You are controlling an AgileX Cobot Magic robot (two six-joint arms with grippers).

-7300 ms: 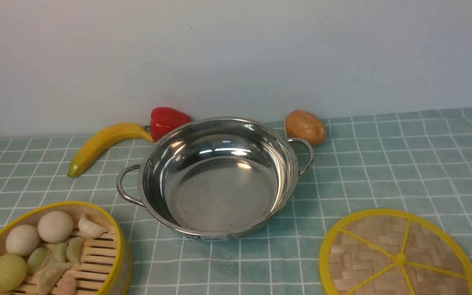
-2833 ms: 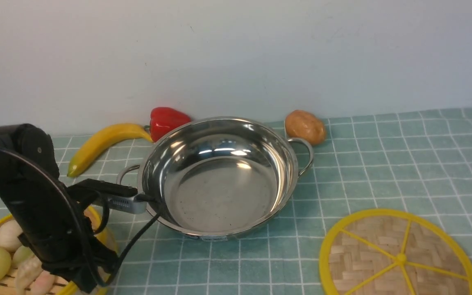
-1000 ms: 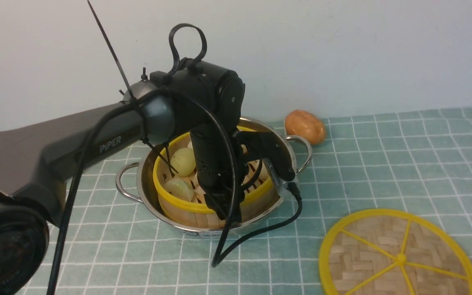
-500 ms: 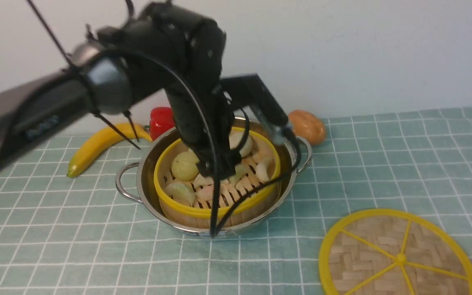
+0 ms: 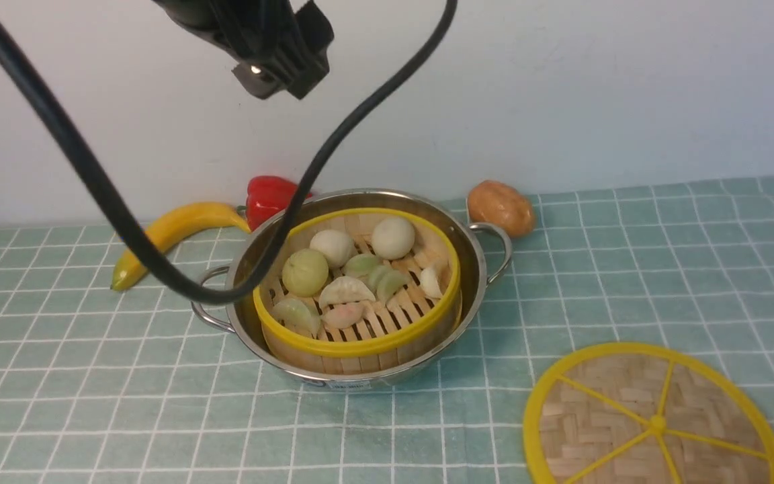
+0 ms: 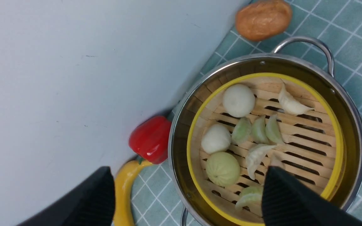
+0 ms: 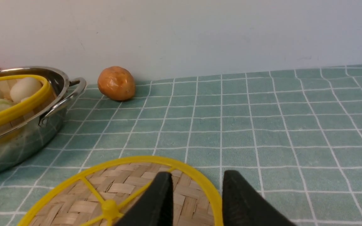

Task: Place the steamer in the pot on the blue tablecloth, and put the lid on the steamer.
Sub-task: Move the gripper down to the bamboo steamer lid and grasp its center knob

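Your stock at this moment:

- Steamer (image 5: 360, 347): sits upright inside the pot (image 5: 473, 269), its yellow rim standing above the steel rim. Pale buns and dumplings (image 5: 347, 290) lie loose on its slatted floor. No cover on it.
- Pot: on the blue tablecloth (image 5: 629, 269), near the wall, both loop handles showing.
- Lid (image 5: 656, 423): flat on the tablecloth, well apart from the pot, on your right and nearer the robot.
- Left gripper (image 6: 189, 171): high above the pot and looking down into the steamer. Its jaws are spread wide with nothing between them, and it touches nothing.
- Right gripper (image 7: 196, 179): held above the table, on the robot's side of the lid. Its jaws stand partly apart, and the yellow rim shows through the gap. The fingers (image 7: 240, 194) do not touch the lid. The lid is not pinched.
- Black cable (image 5: 91, 181): hangs in a loop from the left arm across the front view.
- Banana (image 5: 165, 235) and red bell pepper (image 5: 269, 195): behind the pot on the left, the pepper just beside its rim.
- Potato (image 5: 500, 207): behind the pot's right handle.
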